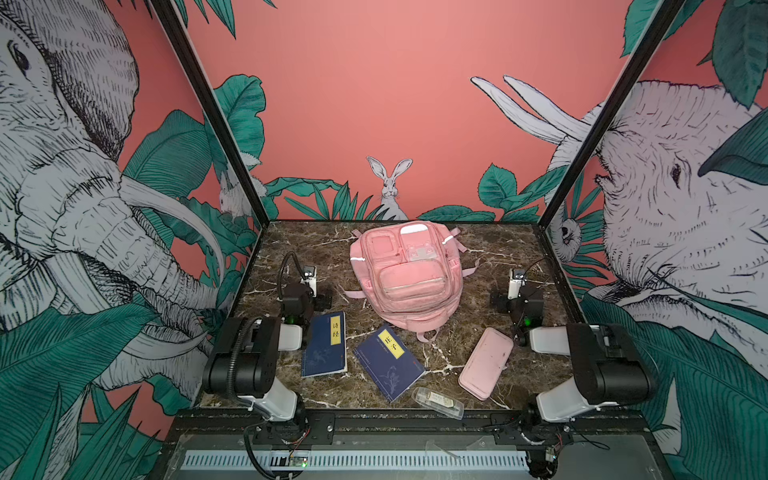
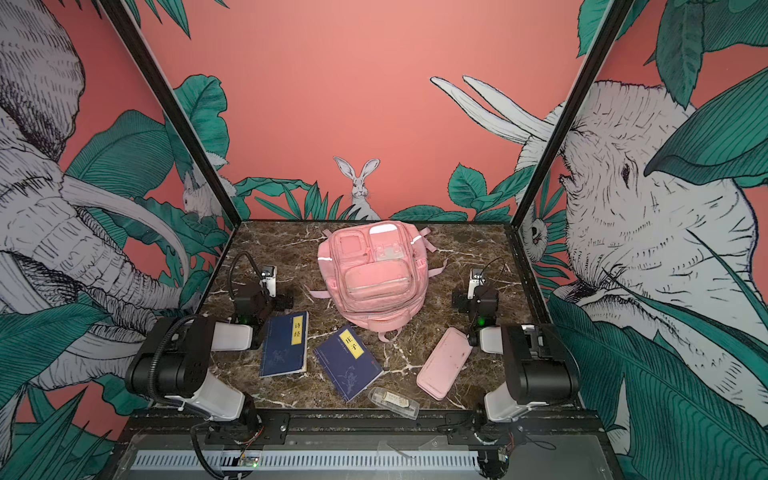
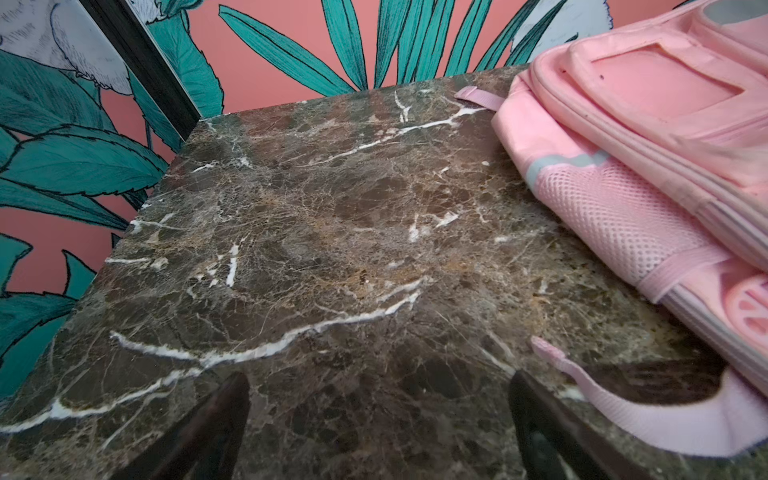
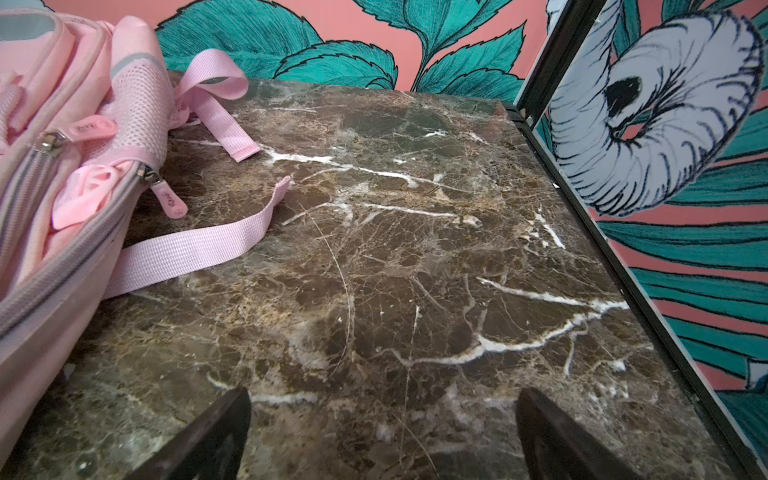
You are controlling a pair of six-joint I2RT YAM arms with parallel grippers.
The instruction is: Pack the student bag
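Note:
The student bag [image 1: 405,274] [image 2: 374,270], a soft pink backpack with zipped front pockets, lies front up at the back middle of the marble table [image 1: 469,324]. Its top loop points toward the front edge. My left gripper [image 1: 307,293] [image 2: 266,297] hangs low over the table to the bag's left, apart from it. It is open, with bare marble between its fingers [image 3: 380,378]. The bag's mesh side [image 3: 644,216] and a strap lie beside it. My right gripper [image 1: 515,297] [image 4: 384,392] is on the bag's right, also open and empty. The bag's zips [image 4: 62,145] show there.
Two dark blue books [image 1: 325,345] [image 1: 388,361] lie in front of the bag. A flat pink pencil case [image 1: 486,361] lies at the front right. A small clear plastic box [image 1: 437,402] sits by the front edge. Black frame posts and printed walls close in the table.

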